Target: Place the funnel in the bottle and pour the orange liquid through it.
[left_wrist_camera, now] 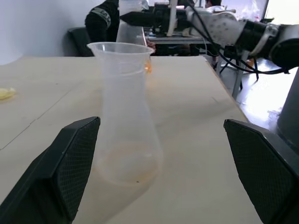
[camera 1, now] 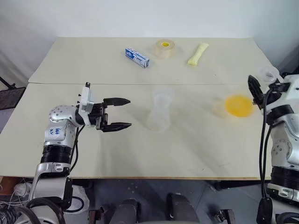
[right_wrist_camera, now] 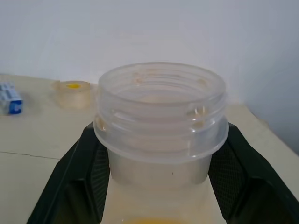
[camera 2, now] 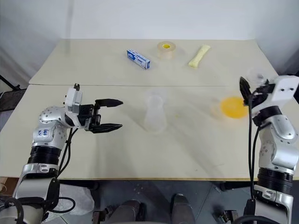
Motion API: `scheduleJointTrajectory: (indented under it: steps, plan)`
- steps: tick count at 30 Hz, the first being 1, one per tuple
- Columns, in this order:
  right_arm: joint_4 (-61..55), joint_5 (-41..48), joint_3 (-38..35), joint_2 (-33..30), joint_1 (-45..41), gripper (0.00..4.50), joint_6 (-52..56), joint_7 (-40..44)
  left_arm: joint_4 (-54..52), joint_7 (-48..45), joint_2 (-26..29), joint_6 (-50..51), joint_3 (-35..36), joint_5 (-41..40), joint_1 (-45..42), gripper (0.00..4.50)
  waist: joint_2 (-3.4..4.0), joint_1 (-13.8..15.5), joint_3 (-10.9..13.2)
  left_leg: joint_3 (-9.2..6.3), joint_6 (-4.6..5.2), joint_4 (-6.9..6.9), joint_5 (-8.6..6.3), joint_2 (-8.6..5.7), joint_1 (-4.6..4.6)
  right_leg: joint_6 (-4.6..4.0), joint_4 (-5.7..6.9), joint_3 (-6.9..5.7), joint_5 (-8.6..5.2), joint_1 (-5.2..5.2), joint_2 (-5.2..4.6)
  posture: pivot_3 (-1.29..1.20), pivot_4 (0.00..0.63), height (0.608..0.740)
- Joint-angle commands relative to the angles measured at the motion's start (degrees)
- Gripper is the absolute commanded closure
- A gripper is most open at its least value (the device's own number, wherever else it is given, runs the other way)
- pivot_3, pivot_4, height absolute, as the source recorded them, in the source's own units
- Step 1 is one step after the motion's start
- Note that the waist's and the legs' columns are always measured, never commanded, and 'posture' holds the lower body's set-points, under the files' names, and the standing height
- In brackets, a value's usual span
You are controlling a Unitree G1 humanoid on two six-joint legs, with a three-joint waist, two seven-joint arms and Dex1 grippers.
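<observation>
Right gripper (camera 1: 254,87) is pinching a bottle by the neck (right_wrist_camera: 161,121), raised at the table's 3 o'clock edge, with the orange liquid (camera 1: 238,106) in it. Carry it toward 9 o'clock and pour the liquid into the centre bottle (camera 1: 159,112). Left gripper (camera 1: 124,113) is spread and should brace the bottle.

My left gripper (camera 1: 122,113) held level, pointing toward the right, jaws spread wide, nothing between them. My right gripper (camera 2: 246,92) raised at the right edge, angled upward, fingers (right_wrist_camera: 88,172) clamped on the bottle (right_wrist_camera: 161,123) neck
</observation>
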Motion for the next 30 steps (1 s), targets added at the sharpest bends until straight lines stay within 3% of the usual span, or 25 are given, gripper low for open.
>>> scheduleJointTrajectory:
  steps: [1, 6, 16, 30]
  plan:
    - [-13.6, -4.4, 5.2, -0.4, -1.8, 2.07, 4.8, -5.0, 6.3, -0.4, -1.2, -3.9, 0.7, 1.0, -4.9, 0.0, 0.0, 0.1, 0.0, 0.0, 0.0, 0.0, 0.0, 0.0, -0.01, 0.0, 0.0, -0.02, 0.0, -0.01, 0.0, 0.0, 0.15, 0.74]
    - [-23.1, -15.4, 15.6, -2.1, -5.0, 2.07, 11.4, -8.3, 12.3, -2.7, -2.6, -5.2, 0.8, 1.0, -8.8, 0.0, 0.0, 0.0, 0.0, 0.0, 0.01, -0.02, 0.0, -0.07, -0.04, 0.0, 0.01, -0.02, 0.0, -0.03, -0.01, 0.0, 0.15, 0.74]
    - [-25.3, -38.5, 34.5, -9.4, -12.0, 2.07, 10.6, -2.0, 16.2, -4.5, -4.4, -4.0, 1.7, -0.5, -11.6, 0.0, -0.01, 0.0, 0.0, -0.02, 0.04, -0.04, 0.0, -0.15, -0.12, 0.0, 0.02, -0.02, 0.0, -0.11, -0.03, 0.0, 0.15, 0.74]
    - [-20.4, -54.2, 38.9, -12.3, -15.1, 2.07, -3.5, 6.2, 8.2, -3.3, -5.8, -2.0, 3.0, -2.3, -4.3, 0.0, -0.03, 0.0, 0.0, -0.02, 0.03, -0.07, 0.0, -0.11, -0.18, 0.0, 0.0, -0.03, 0.0, -0.2, -0.01, 0.0, 0.15, 0.74]
